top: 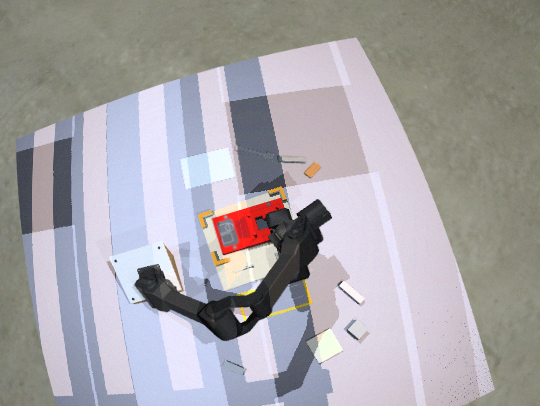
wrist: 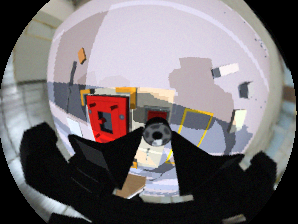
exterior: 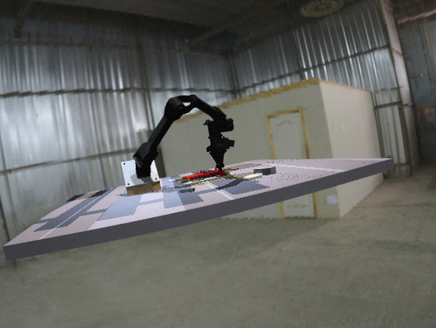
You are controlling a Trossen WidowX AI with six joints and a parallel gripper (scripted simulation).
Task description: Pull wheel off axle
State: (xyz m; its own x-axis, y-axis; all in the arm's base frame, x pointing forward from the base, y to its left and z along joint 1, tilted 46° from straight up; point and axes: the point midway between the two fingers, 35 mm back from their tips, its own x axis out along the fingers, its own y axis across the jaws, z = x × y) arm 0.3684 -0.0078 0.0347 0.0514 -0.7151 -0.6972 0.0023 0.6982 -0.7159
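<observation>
Though hidden overhead, pincer [wrist: 157,137] gripping wheel [wrist: 157,133].

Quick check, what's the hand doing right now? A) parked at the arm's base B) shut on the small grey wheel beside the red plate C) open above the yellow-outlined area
B: in the wrist view the hand is closed on the small grey wheel, right of the red plate.
</observation>
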